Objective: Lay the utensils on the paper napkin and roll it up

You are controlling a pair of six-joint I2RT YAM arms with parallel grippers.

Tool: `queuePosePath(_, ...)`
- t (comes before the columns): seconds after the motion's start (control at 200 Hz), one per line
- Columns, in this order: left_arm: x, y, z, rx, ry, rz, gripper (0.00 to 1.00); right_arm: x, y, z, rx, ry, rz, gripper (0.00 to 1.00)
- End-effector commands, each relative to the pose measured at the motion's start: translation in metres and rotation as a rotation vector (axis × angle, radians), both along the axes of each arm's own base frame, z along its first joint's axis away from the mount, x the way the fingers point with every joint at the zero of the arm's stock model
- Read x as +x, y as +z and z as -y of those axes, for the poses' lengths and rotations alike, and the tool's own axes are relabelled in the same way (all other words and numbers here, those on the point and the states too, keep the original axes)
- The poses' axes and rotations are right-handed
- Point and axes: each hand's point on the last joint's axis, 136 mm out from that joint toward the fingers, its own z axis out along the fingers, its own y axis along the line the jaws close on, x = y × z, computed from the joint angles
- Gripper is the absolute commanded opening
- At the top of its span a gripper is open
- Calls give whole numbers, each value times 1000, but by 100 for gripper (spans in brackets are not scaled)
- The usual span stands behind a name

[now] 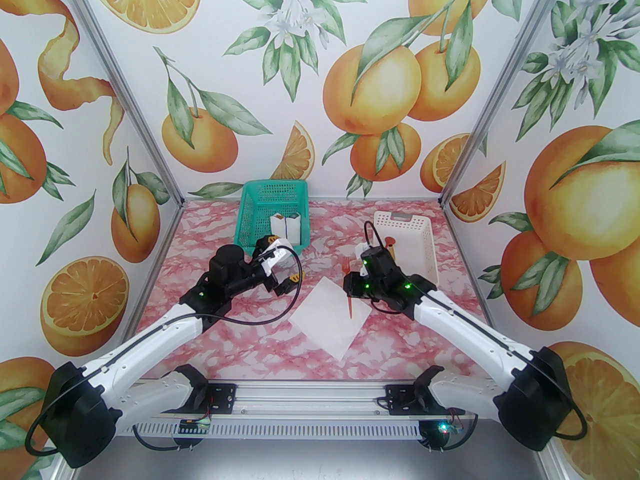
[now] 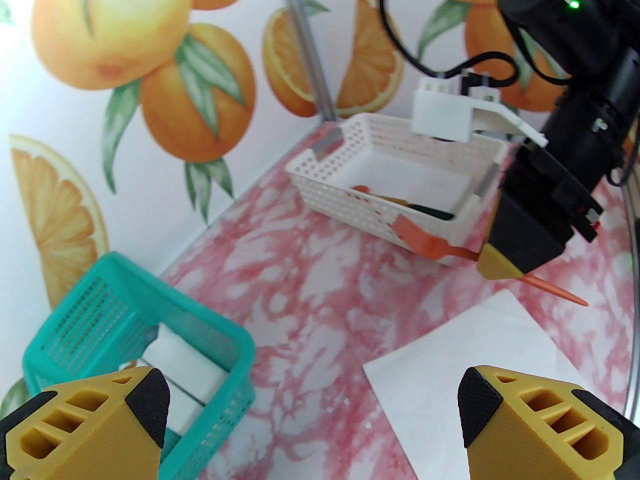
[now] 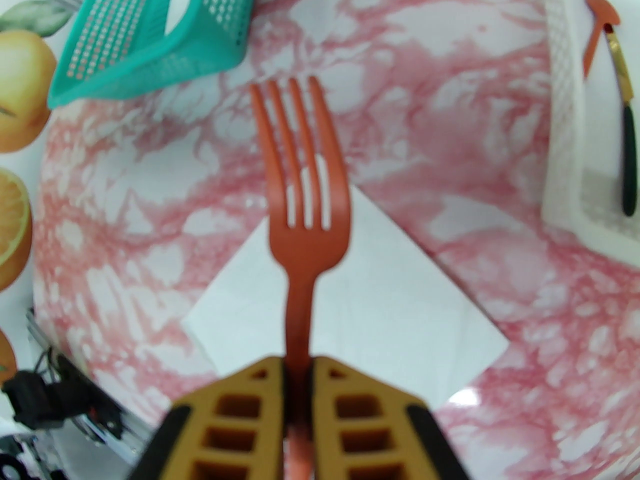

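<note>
My right gripper is shut on the handle of the orange fork, holding it over the white paper napkin, the tines reaching past its far corner. In the top view the fork hangs over the right part of the napkin. The orange spoon and the darker knife lie in the white basket. My left gripper stands open with nothing in it, left of the napkin, looking toward the right gripper.
A teal basket with white wrapped bundles sits at the back left, just behind my left gripper. The white basket stands at the back right. Pink marbled table surrounds the napkin.
</note>
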Motion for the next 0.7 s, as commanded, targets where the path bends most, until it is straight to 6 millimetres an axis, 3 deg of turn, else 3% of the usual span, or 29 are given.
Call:
queuePosePath(0.0,-13,-1,9,47,-108,2,100,2,-3,-9,12,-19,32,13)
queuePosePath(0.37,-23,-12,14,83,-180,-14,100,-21,-49,-31,-25,30,-45,13)
queuePosePath(0.695,-26,-18,16,99,-210,-24,100,-24,-79,-27,-95,32,-83,13)
